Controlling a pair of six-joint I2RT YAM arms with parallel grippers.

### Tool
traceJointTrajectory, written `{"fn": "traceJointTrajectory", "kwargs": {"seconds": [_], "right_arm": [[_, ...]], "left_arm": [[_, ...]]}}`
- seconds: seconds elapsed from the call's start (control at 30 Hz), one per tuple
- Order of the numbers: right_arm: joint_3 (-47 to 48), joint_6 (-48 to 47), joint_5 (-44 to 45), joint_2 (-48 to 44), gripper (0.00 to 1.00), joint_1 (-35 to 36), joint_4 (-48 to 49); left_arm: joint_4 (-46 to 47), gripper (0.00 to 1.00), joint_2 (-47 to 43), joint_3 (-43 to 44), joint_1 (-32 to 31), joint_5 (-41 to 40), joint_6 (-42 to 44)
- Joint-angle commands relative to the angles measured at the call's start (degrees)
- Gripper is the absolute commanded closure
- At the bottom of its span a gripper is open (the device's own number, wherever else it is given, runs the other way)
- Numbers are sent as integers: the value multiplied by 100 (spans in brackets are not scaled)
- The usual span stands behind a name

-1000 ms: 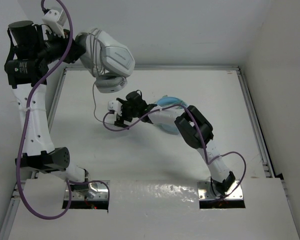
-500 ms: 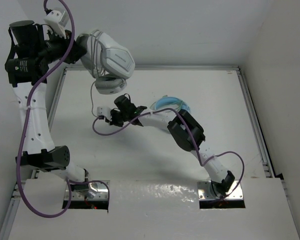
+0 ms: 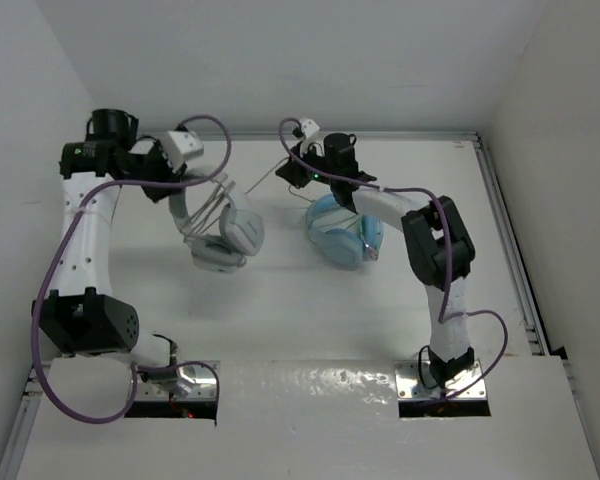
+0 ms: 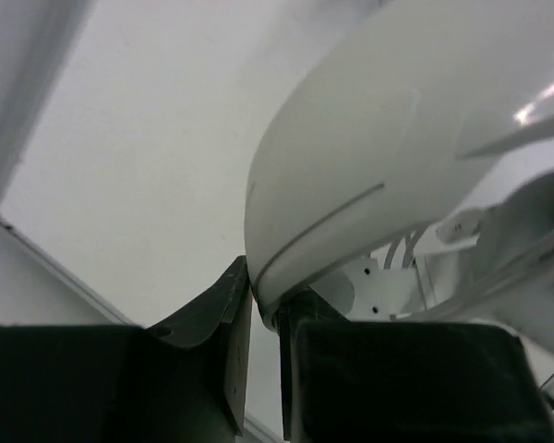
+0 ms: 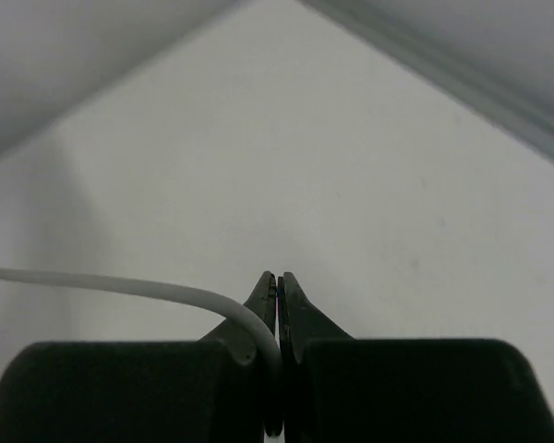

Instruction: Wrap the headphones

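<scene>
The white and light-grey headphones [image 3: 226, 228] hang at the table's left middle, ear cups low. My left gripper [image 3: 176, 190] is shut on the rim of their wide headband [image 4: 379, 138]; in the left wrist view the two black fingers pinch that edge. The thin grey cable [image 3: 255, 180] runs taut from the headphones up and right to my right gripper [image 3: 293, 168] near the back rail. In the right wrist view the cable [image 5: 120, 284] curves in from the left and disappears between the shut jaws of the right gripper [image 5: 279, 281].
Light blue over-ear headphones [image 3: 340, 235] lie on the table just below and in front of the right forearm. A metal rail [image 3: 410, 133] borders the back and a second rail [image 3: 510, 260] the right side. White walls enclose the table.
The right gripper closed on the cable and swung from the table's middle to the back. The left arm brought the headphones down.
</scene>
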Motion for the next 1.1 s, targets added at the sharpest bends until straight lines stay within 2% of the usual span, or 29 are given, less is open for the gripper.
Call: {"fn": "traceJointTrajectory", "kwargs": {"seconds": [0.0,0.07,0.13,0.17,0.2,0.23,0.33,0.4,0.43,0.53,0.67,0.77,0.97,1.07], "right_arm": [[132,760,-281,-937,100,317,861],[175,813,-202,-1121,100,317,730],[281,874,-227,-1315,100,326,589],[473,910,-228,-1359,100,326,336],[588,927,-297,-1403,100,326,186],[789,945,-368,-1412,100,335,-120],[1123,972,-447,-1456,100,387,-831],[1309,954,-500,-1456,100,431,-1325],[1458,937,-535,-1465,100,431,-1745],[1494,823,-535,-1561,100,484,-2187],[1512,831,-456,-1676,100,502,-2602],[1529,901,-500,-1781,100,502,-2681],[1161,1507,-869,-2237,100,694,-2207],[338,2374,-817,-2370,100,1186,-903]], "left_arm": [[-408,100,-58,-801,-303,-755,1522],[212,100,-58,-1390,-515,-1275,1208],[820,100,-6,-1778,-831,-2293,865],[1467,100,56,-2111,-971,-2645,497],[1795,100,100,-2262,-1147,-3310,337],[2060,100,152,-2359,-1209,-3647,179],[2790,100,459,-2282,-1254,-4150,-899],[2879,100,802,-1887,-1236,-4466,-1438],[3002,100,890,-1694,-1210,-4511,-1858],[3274,100,997,-1561,-1122,-4319,-2335],[3381,100,891,-1552,-1122,-3906,-2468],[3460,100,891,-1543,-1122,-4054,-2565],[3644,100,1119,-1394,-1113,-4441,-2854],[3575,100,1330,-886,-1087,-4091,-3380]]}}
